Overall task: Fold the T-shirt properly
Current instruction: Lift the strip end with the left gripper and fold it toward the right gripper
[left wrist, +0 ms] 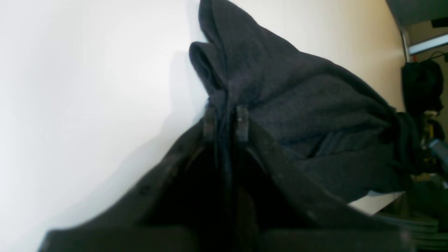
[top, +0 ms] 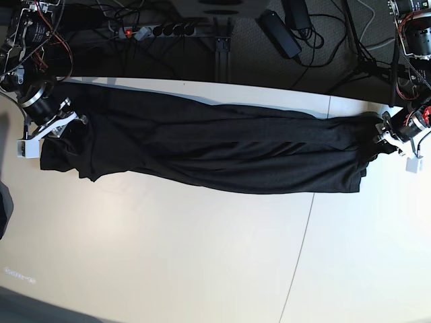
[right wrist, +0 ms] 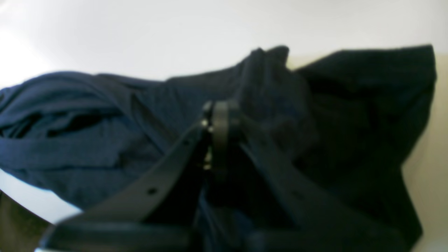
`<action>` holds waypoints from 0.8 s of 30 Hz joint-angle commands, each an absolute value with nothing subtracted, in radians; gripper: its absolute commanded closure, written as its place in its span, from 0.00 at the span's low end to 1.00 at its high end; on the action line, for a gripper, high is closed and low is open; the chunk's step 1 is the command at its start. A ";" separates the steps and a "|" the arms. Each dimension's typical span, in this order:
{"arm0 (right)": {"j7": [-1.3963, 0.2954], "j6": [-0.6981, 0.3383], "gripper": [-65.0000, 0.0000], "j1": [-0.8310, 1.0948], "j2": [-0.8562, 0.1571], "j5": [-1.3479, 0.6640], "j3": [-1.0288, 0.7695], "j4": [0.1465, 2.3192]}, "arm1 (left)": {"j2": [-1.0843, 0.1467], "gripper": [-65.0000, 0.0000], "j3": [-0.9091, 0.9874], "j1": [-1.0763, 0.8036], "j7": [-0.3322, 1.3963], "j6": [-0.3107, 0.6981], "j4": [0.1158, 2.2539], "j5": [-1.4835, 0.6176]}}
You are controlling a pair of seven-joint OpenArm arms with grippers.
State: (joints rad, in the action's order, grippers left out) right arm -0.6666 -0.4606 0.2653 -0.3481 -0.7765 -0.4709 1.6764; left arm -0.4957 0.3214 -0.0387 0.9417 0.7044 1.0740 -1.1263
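Note:
The black T-shirt [top: 215, 151] lies stretched in a long, wrinkled band across the far part of the white table [top: 202, 262]. My left gripper [top: 379, 129] holds its right end in the base view. In the left wrist view the left gripper [left wrist: 225, 120] is shut on a bunched fold of the T-shirt [left wrist: 308, 101]. At the band's left end, my right gripper [top: 75, 121] pinches the cloth. Seen from the right wrist, the right gripper [right wrist: 220, 119] is shut on gathered fabric of the T-shirt [right wrist: 105, 140]. No print shows.
Behind the table's far edge run a power strip [top: 158, 30], a black adapter [top: 279, 30] and loose cables [top: 337, 47]. A thin seam [top: 303, 232] crosses the tabletop. Bare white surface lies in front of the shirt.

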 commanded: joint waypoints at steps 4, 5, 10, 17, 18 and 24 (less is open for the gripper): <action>-0.656 -0.529 1.00 0.206 -0.363 -0.801 -0.478 1.692 | -0.531 1.00 0.326 0.029 0.903 0.698 1.082 -1.038; -0.656 -0.529 1.00 0.196 -0.364 -0.801 -0.478 1.692 | -0.536 1.00 0.326 0.042 0.893 0.698 1.082 -1.011; -0.661 -0.529 1.00 0.151 -0.366 -0.793 -0.479 1.692 | -0.558 1.00 0.325 0.098 0.805 0.698 1.081 -0.851; -0.678 -0.529 1.00 0.141 -0.370 -0.794 -0.479 1.692 | -0.634 1.00 0.244 0.164 0.728 0.698 1.080 -0.730; -0.678 -0.529 1.00 0.141 -0.371 -0.793 -0.479 1.692 | -0.642 1.00 0.231 0.175 0.729 0.698 1.081 -0.727; -0.678 -0.529 1.00 0.142 -0.368 -0.786 -0.479 1.692 | -0.663 1.00 0.215 0.210 0.808 0.698 1.120 -0.836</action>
State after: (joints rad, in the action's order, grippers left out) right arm -0.7002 -0.4606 0.1528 -0.3519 -0.7723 -0.4709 1.6764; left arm -0.6346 0.2085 0.1844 0.8383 0.7040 1.0969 -0.8173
